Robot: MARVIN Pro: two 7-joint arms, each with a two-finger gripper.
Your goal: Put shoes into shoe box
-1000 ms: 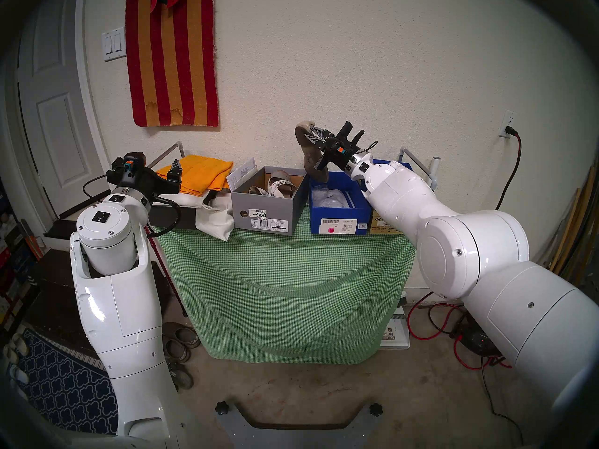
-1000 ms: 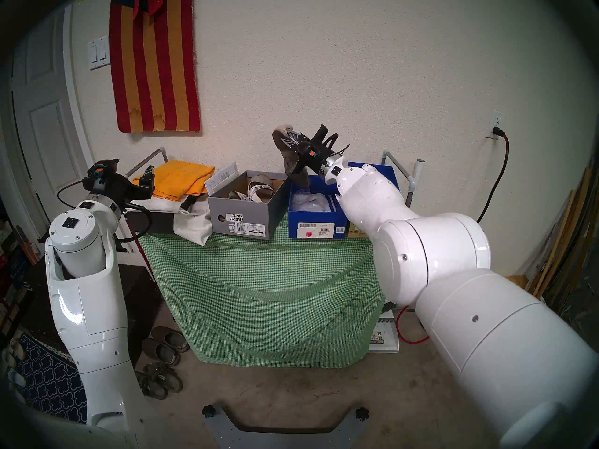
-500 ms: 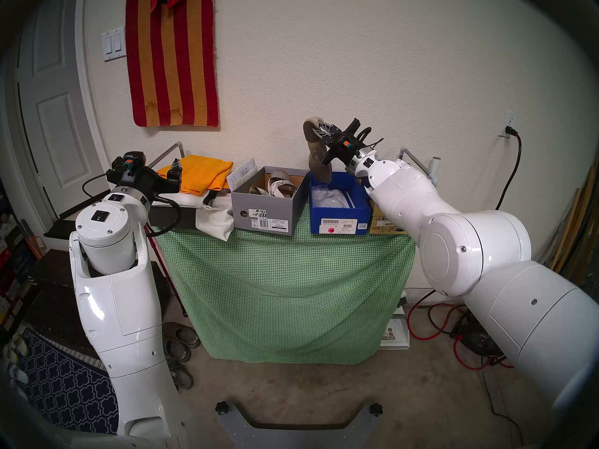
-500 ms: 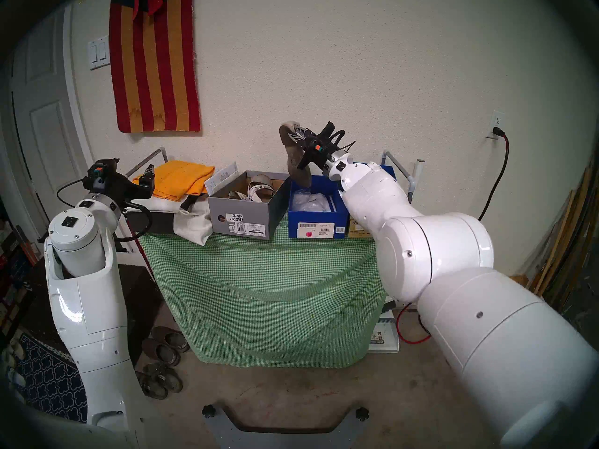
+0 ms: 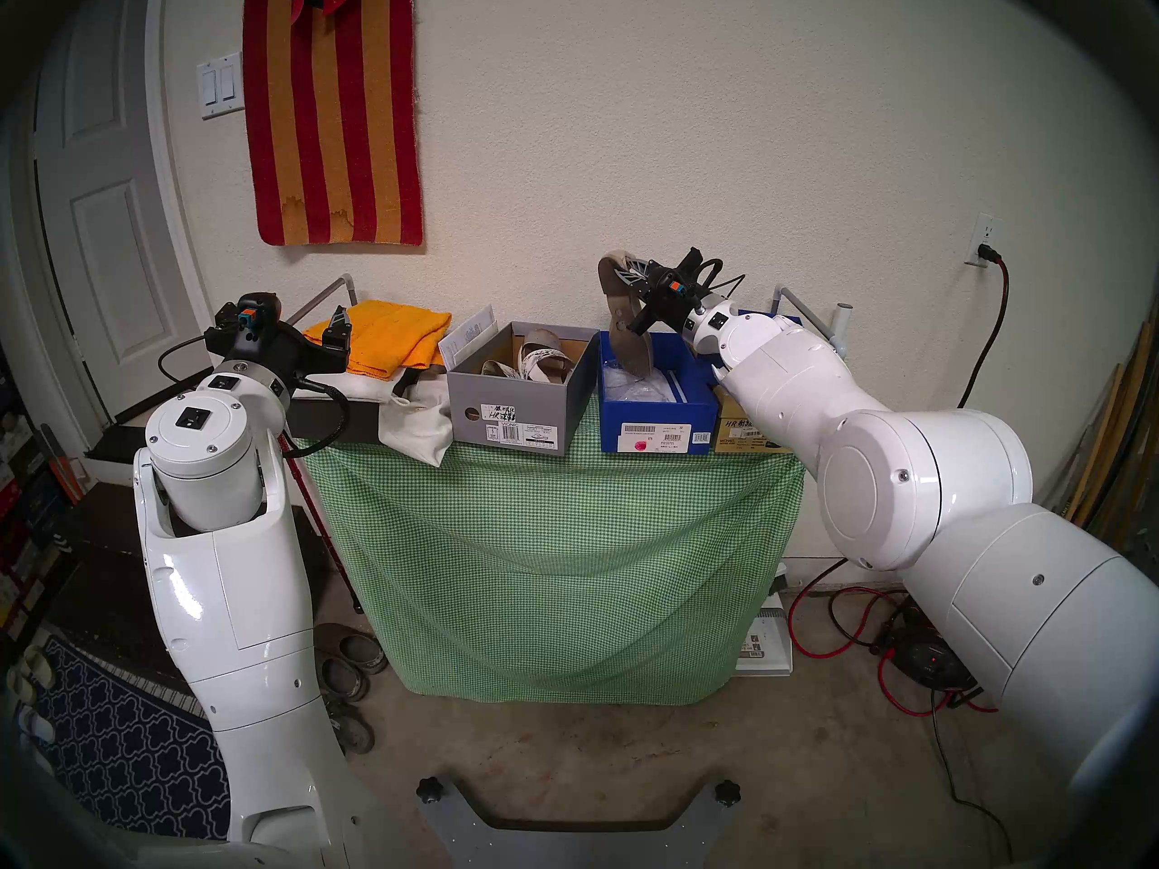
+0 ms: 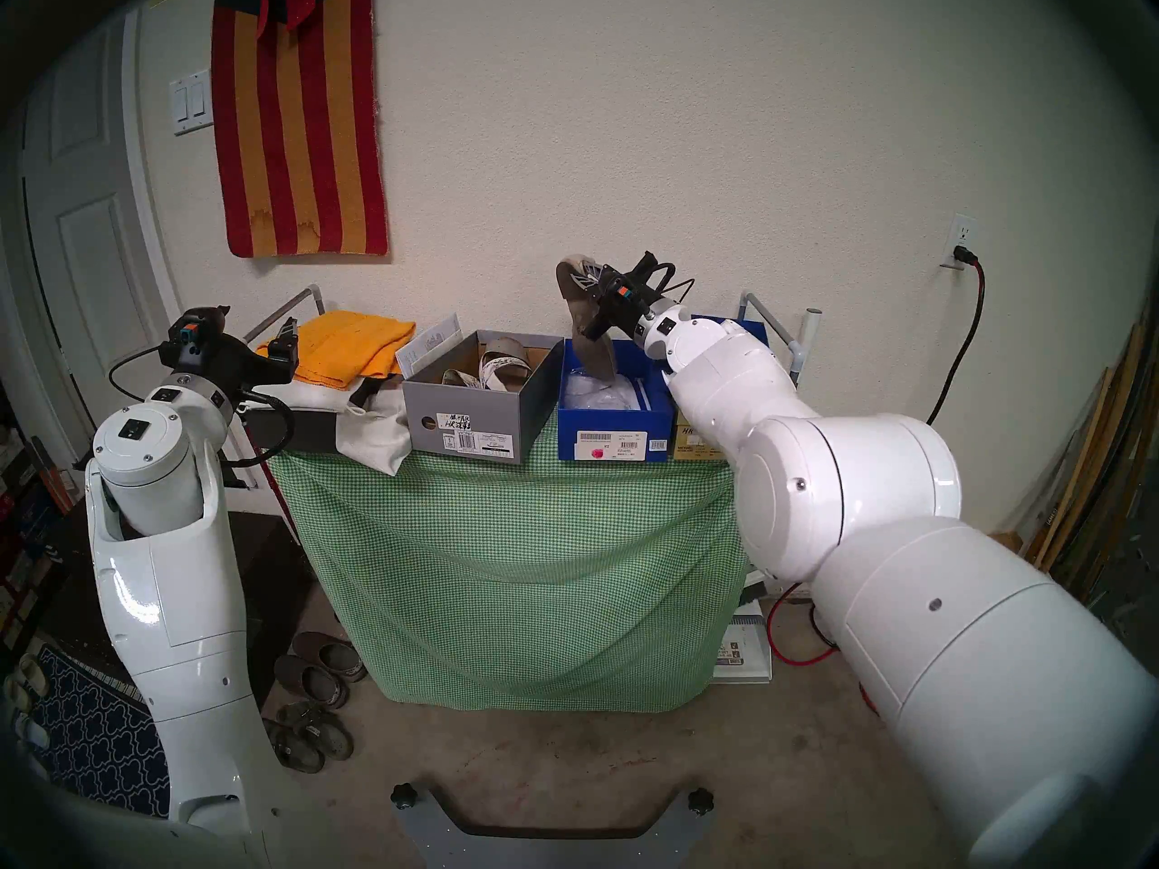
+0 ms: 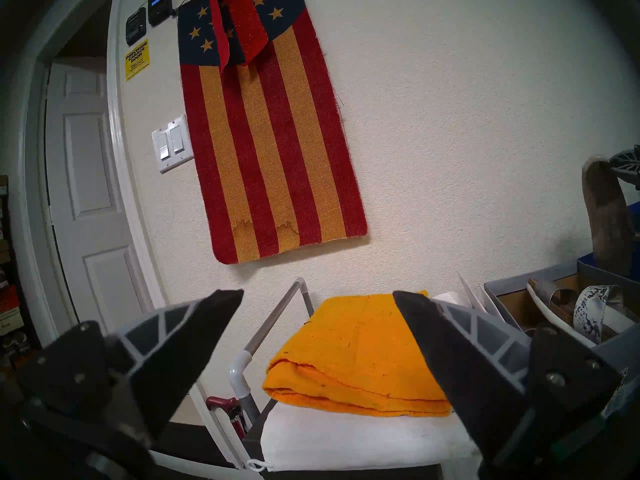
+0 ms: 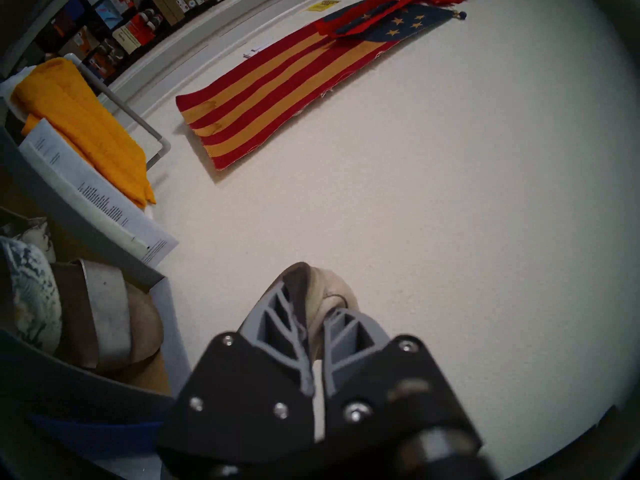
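My right gripper [image 5: 619, 271] is shut on the heel end of a beige ballet flat [image 5: 624, 325], which hangs sole towards me. Its toe dips below the rim of the open blue shoe box [image 5: 658, 419] holding white tissue paper. The right wrist view shows both fingers [image 8: 277, 316] pinching the flat's heel [image 8: 329, 292]. The white-soled sandals [image 5: 540, 360] lie in the open grey shoe box [image 5: 508, 404] to the left. My left gripper [image 7: 317, 294] stands open and empty, left of the boxes, in front of the orange towel [image 7: 356, 358].
The boxes stand on a table draped in green checked cloth [image 5: 552, 548]. A white cloth bag [image 5: 420, 422] hangs over its front edge. A tan box [image 5: 743, 432] sits right of the blue one, under my right arm. Dark clogs [image 5: 351, 661] and red cables [image 5: 834, 623] lie on the floor.
My right gripper has carried the flat to the right and down, from above the edge between the two boxes to over the blue box. The left arm has stayed still.
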